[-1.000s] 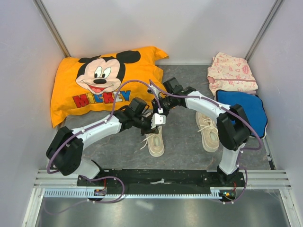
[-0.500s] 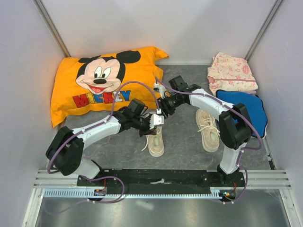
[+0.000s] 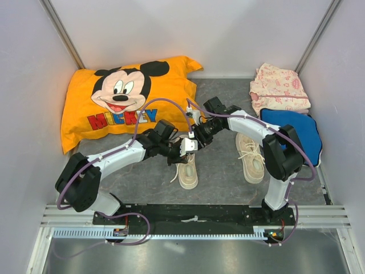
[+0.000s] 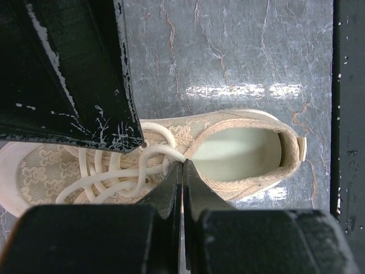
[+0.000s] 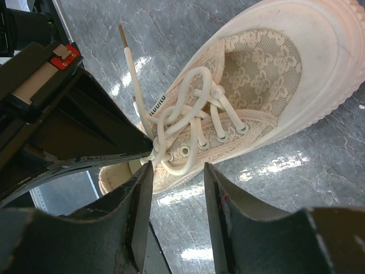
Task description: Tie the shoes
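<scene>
Both arms bent inward over the left cream-beige low-top sneaker (image 3: 187, 173) on the grey surface (image 3: 219, 171). Left claw (image 4: 182, 164) pressed together at its white laces (image 5: 197, 72); right claw (image 5: 177, 165) spread, nearer than before.

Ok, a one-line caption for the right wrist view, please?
Open right gripper poised over the tangled white laces of the cream shoe, left gripper close alongside, one lace end sticking out straight.

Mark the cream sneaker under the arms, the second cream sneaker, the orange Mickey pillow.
Cream sneaker under the arms (image 3: 189, 176), top view, heel.
Second cream sneaker (image 3: 255, 166), top view, heel opening.
Orange Mickey pillow (image 3: 117, 91), top view, face print.
</scene>
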Available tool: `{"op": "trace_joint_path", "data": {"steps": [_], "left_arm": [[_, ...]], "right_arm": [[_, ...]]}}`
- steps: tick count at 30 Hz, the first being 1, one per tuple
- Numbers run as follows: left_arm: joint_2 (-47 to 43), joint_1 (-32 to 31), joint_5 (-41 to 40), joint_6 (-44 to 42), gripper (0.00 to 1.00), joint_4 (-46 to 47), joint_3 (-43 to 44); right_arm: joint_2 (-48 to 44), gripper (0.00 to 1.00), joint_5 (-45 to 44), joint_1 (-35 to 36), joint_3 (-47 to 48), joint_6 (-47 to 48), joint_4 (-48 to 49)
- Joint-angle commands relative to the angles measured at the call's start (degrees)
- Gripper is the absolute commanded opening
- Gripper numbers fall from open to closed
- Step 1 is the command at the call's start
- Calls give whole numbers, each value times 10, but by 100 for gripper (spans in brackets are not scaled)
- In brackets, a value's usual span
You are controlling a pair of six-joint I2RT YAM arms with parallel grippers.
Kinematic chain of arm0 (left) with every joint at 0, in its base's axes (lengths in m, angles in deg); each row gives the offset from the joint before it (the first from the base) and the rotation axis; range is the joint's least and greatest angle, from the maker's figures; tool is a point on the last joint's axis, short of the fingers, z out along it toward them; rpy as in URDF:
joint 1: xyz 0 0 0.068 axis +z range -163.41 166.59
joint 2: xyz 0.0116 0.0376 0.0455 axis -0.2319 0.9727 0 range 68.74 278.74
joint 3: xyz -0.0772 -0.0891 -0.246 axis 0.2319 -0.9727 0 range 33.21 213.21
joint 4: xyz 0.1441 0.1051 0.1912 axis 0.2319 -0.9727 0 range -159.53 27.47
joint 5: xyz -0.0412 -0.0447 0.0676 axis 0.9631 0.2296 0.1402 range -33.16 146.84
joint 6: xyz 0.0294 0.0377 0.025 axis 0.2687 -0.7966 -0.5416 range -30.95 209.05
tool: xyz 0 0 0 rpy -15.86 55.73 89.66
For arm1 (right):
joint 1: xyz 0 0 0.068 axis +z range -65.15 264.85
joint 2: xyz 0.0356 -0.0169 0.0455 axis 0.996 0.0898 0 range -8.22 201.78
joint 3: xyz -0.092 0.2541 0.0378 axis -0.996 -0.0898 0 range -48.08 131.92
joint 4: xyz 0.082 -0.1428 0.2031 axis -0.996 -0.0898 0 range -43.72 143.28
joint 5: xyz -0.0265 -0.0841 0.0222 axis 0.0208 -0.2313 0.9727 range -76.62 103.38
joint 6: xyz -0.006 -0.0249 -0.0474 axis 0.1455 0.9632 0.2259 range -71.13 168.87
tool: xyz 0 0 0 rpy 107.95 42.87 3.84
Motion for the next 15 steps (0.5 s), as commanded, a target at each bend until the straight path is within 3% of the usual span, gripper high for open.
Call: {"op": "trace_joint_path", "data": {"steps": [1,9,15], "left_arm": [[-1,4,-3,11,2,-11,11],[6,5,-4,15,2,-12,17],[13,5,-3,16,2,-13,25]], "right_arm": [[7,47,8,2,-11,-7,19],[15,43,17,2,-18,-18,31],[21,27,36,1,-17,-23,33]]}}
